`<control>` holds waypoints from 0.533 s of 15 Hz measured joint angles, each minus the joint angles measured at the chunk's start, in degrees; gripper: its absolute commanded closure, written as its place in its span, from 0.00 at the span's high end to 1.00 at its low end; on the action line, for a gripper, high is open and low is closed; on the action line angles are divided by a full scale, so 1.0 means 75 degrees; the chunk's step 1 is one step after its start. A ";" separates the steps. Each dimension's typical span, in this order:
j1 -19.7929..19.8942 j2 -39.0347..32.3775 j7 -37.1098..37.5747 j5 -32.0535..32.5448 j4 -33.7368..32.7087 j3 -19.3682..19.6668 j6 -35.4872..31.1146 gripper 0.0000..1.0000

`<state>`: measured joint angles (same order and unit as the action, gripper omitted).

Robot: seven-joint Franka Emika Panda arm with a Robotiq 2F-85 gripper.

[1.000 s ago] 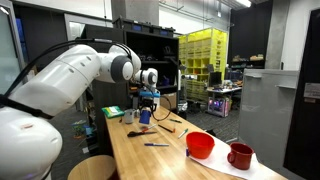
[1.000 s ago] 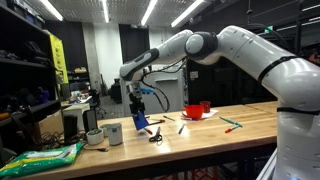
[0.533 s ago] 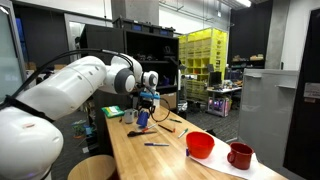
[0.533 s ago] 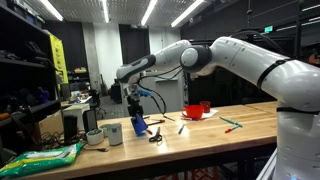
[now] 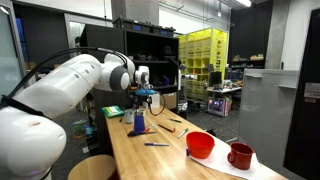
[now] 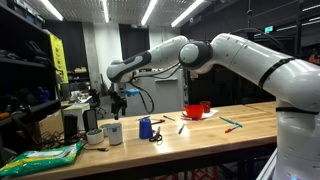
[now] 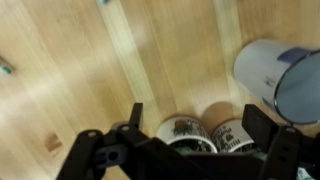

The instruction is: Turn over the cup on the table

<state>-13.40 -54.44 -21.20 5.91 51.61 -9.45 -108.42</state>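
Note:
The small blue cup (image 5: pixel 139 122) stands upright on the light wood table (image 5: pixel 170 160), free of my gripper; it also shows in an exterior view (image 6: pixel 146 128). I cannot tell which end is up. My gripper (image 6: pixel 119 98) is open and empty, raised above the table's end, to the side of the cup; it also shows in an exterior view (image 5: pixel 141 97). In the wrist view my open jaws (image 7: pixel 195 118) frame two small printed white cups (image 7: pixel 180 130) below. A pale cylinder (image 7: pixel 272 72) lies at the right edge.
A red bowl (image 5: pixel 200 145) and a dark red mug (image 5: pixel 240 155) sit at the table's near end. A white cup (image 6: pixel 113 132) and a small pot (image 6: pixel 95 137) stand under the gripper. Scissors (image 6: pixel 157 137) and pens (image 5: pixel 155 145) lie near the blue cup.
The gripper held the blue cup tilted near the table; it has let go, opened and moved away towards the table's end. The cup now stands alone.

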 measured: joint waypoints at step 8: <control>-0.0632 0.1422 0.2136 0.1659 0.2612 0.0820 -0.4330 1.00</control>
<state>-18.14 -43.77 -5.18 18.35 71.20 -3.29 -140.90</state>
